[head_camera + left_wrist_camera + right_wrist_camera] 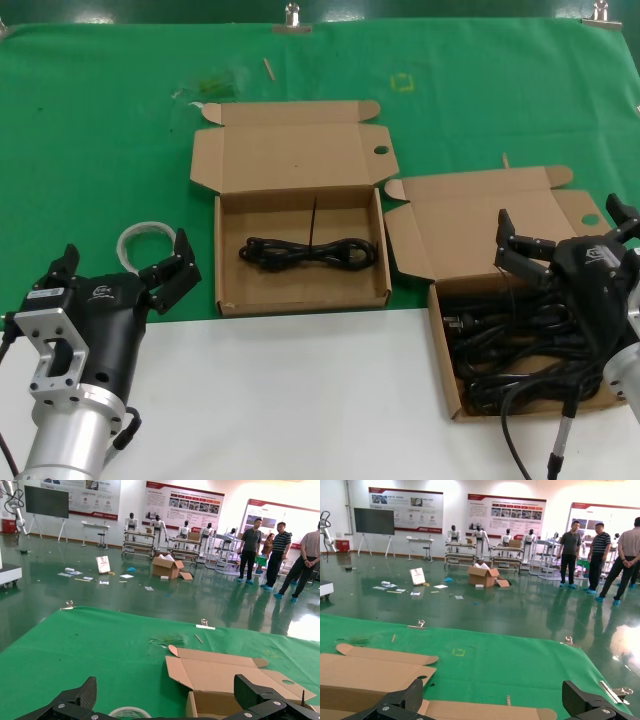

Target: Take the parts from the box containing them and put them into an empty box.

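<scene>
While our right gripper [565, 232] hangs spread wide over the full box [447, 380] of parts [510, 340], one cord bundle [308, 251] lies in the middle box [300, 205]. Our left gripper [125, 268] waits agape beside a whitish tubing ring [140, 236].

A robotics lab hall: humanoid robots [507, 537] at workbenches, wall posters [506, 509], glossy green floor [520, 610]

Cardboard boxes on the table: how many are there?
2, both open. One box sits centre on the green cloth, holding a single black cord bundle. The other box is at the right, under the right gripper, full of cords.
</scene>
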{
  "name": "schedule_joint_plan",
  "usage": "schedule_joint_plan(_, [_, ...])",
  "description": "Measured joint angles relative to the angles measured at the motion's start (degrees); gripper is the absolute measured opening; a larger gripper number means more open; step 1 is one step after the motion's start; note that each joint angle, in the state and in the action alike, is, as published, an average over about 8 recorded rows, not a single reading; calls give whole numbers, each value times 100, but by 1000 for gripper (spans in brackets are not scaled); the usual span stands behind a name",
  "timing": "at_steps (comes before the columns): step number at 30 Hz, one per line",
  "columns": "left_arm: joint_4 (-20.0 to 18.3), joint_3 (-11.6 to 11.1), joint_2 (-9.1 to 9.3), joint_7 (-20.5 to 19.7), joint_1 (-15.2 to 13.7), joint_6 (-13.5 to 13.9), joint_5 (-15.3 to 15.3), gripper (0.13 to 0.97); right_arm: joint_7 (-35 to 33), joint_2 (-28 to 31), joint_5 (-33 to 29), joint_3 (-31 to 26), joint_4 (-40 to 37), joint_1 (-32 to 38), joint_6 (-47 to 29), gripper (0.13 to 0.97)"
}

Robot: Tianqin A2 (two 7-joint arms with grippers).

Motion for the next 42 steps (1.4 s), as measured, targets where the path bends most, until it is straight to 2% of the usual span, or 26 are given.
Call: schedule_joint_plan(42, [0, 0, 0, 0, 0, 0, 0, 966, 0, 0, 0, 0, 0, 0, 0, 966])
